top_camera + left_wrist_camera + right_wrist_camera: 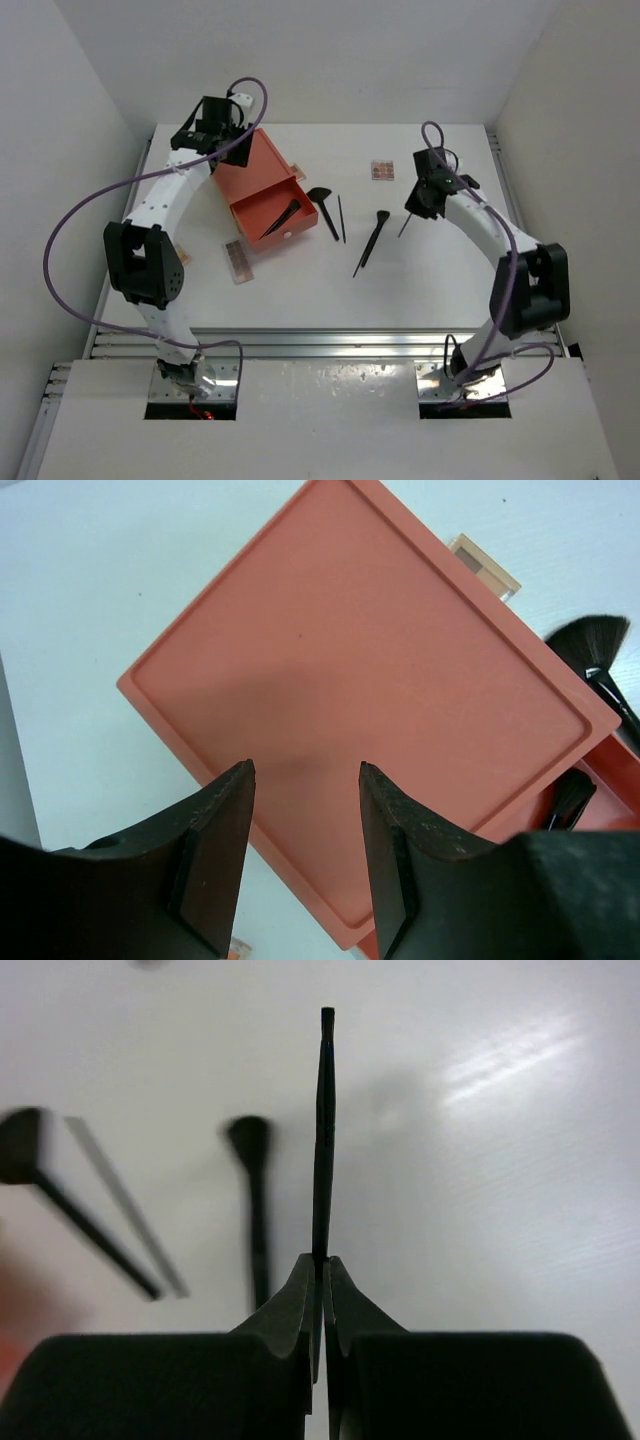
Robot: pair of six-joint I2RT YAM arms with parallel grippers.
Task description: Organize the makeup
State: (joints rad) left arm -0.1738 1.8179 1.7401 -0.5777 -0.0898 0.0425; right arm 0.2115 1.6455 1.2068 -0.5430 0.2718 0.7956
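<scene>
1. Right gripper (322, 1262): jaws closed on a slim black stick (325, 1130), which projects straight out past the fingertips over the white table (300, 295).
2. Left gripper (305, 770): jaws partly open and empty, above the flat lid of the orange plastic drawer box (350, 680).
3. Drawer: pulled out (a black brush (283, 218) lies inside).
4. Between box and right arm: black fan-headed brush (325, 205), thin black stick (341, 218), black round-headed brush (372, 240).
5. Pink-brown rectangular palette (383, 170): farther back, lying apart.

White table (300, 290) with orange drawer box (255, 175), black brushes (370, 242), palettes (382, 170)
</scene>
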